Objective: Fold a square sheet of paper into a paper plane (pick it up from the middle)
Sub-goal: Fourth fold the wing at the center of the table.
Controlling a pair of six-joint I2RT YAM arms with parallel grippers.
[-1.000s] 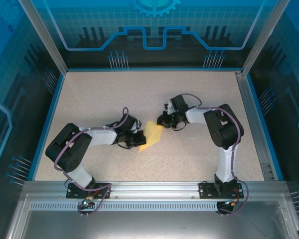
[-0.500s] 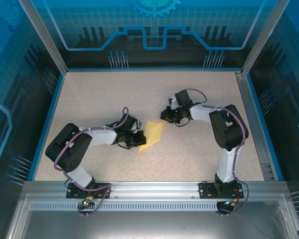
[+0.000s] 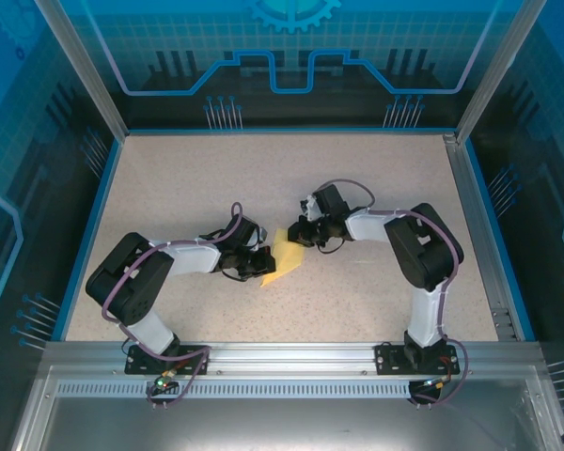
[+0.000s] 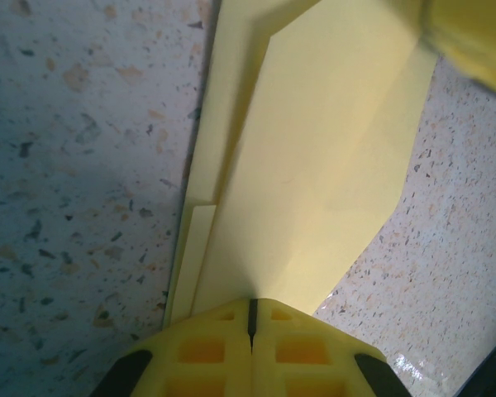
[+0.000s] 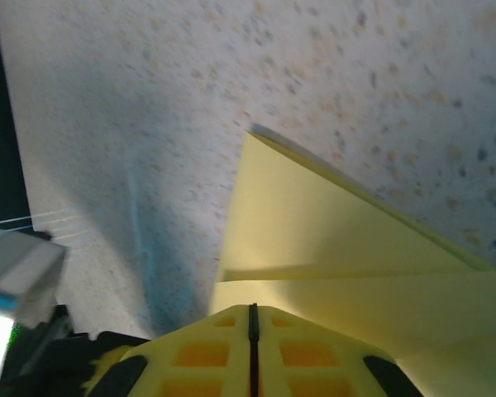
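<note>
While 1 folded yellow paper (image 3: 284,256) lies mid-frame, the left gripper (image 3: 261,266) touches its lower-left end and the right gripper (image 3: 301,235) its upper-right end. Both of the 2 grippers are clenched shut.

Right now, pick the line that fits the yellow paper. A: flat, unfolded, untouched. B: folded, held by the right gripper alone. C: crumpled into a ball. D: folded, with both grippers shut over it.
D: the paper shows layered folds, and the left gripper and right gripper are both shut over it.

Paper plane (image 4: 314,165) — mid-table
</note>
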